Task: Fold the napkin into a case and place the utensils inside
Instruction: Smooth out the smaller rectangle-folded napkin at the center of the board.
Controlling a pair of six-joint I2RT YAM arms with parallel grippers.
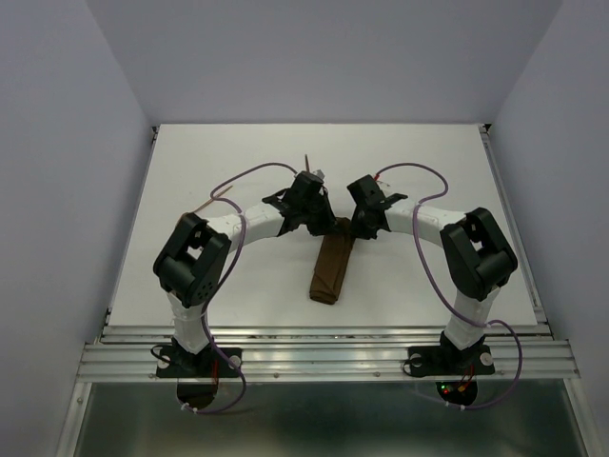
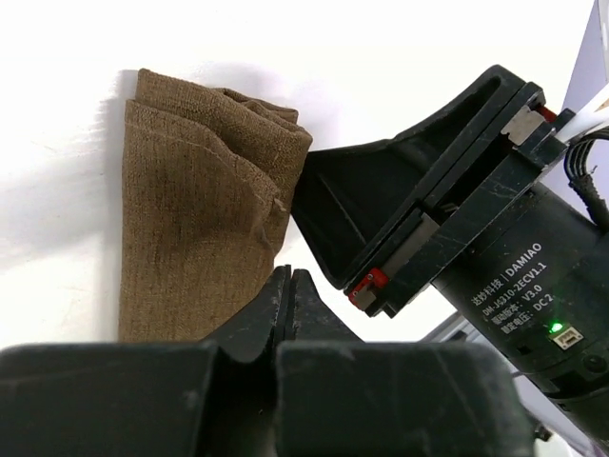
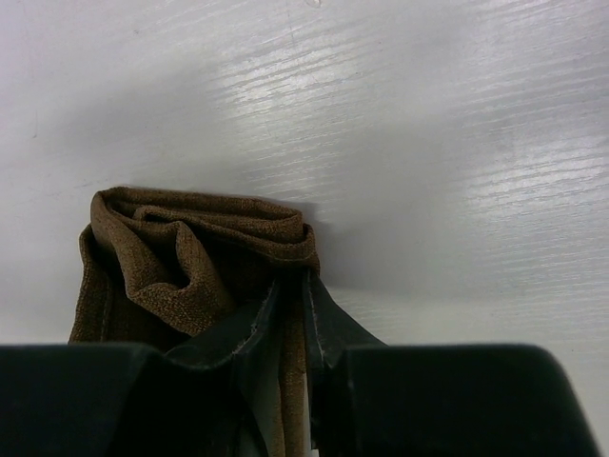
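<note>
The napkin [image 1: 333, 271] lies folded as a narrow dark brown case, running from the table's middle toward the near edge. Its far end is bunched up, and a layer of the cloth [image 3: 190, 248] there is pinched in my right gripper [image 3: 292, 286]. My left gripper [image 2: 288, 276] is shut above the napkin's far end, with nothing showing between its fingers. It faces the right gripper [image 1: 366, 217] across the napkin's far end. One thin reddish utensil [image 1: 306, 162] shows just behind the left gripper [image 1: 309, 205]. Another utensil [image 1: 202, 205] lies at the left.
Purple cables [image 1: 243, 176] loop from both arms over the white table [image 1: 428, 162]. The right arm's black gripper body [image 2: 447, 238] fills the right of the left wrist view, close to my left fingers. A metal rail [image 1: 324, 357] runs along the near edge.
</note>
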